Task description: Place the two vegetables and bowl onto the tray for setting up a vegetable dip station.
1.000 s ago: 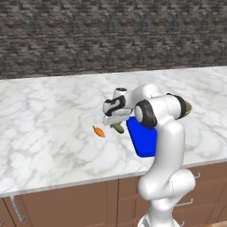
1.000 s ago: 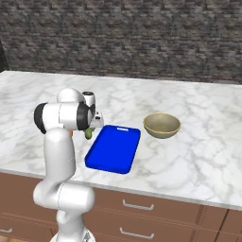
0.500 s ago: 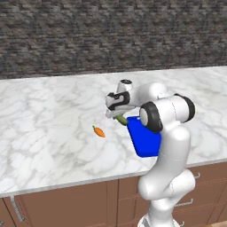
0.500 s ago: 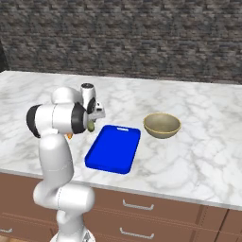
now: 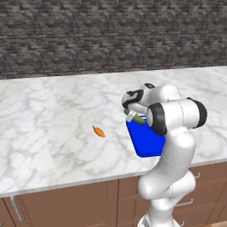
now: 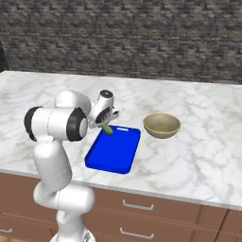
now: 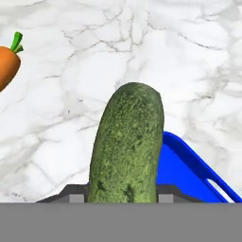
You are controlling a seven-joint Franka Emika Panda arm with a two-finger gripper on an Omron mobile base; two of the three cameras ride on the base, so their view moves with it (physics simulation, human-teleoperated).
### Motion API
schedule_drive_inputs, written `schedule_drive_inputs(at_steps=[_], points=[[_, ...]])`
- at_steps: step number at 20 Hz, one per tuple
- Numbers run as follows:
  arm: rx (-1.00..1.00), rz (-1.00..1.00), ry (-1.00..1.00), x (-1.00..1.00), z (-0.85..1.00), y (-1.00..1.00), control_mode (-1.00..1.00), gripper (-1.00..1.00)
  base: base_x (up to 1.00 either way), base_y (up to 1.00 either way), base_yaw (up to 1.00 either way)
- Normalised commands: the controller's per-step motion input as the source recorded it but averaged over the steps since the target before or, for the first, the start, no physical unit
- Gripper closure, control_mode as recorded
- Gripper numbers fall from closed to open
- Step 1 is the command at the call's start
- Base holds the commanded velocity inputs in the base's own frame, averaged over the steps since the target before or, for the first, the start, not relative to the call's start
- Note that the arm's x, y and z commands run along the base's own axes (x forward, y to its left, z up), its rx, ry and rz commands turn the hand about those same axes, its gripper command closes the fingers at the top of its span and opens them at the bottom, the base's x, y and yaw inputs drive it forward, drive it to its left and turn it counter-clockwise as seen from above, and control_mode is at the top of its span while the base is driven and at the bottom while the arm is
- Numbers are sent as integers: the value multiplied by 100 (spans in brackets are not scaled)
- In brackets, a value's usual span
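1. Claw (image 6: 108,124) pinching cucumber (image 7: 126,146), fingers clamped on its near end; far end sticking out past the tips.
2. Cucumber (image 6: 108,129) held in the air, tilted, over the far left corner of tray (image 6: 113,150), not touching it.
3. From the left base view: cucumber (image 5: 136,119) at the tray (image 5: 146,144) edge nearest the carrot, claw (image 5: 133,116) just above.
4. Tray flat on the marble surface (image 6: 198,156), near the front edge; handle slot visible in hand view on tray (image 7: 189,175), at lower right.
5. Carrot (image 5: 99,131) lying on the surface (image 5: 48,128), well apart from the tray, on its left; green top pointing away from the tray.
6. Carrot (image 7: 7,66) at upper left of hand view, partly cut by the frame edge.
7. Bowl (image 6: 162,125) upright on the surface, just beyond the tray's far right corner, apart from it.
8. Dark stone wall (image 5: 88,40) behind the surface; brown drawers (image 6: 156,212) with handles below the front edge.
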Motion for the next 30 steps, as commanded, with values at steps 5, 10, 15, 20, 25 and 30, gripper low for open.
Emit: schedule_drive_inputs(at_steps=[5,10,15,20,25,30], points=[[-1,35,-8,0,0,-49,-100,100,0,0,0],[-4,19,2,0,11,-5,-100,100,0,0,0],[-5,6,13,0,17,0,-100,100,0,0,0],[-8,4,7,2,2,-2,-100,100,0,0,0],[-3,20,0,25,-10,-20,-100,100,0,0,0],[0,26,0,23,-16,-21,-100,100,0,0,0]])
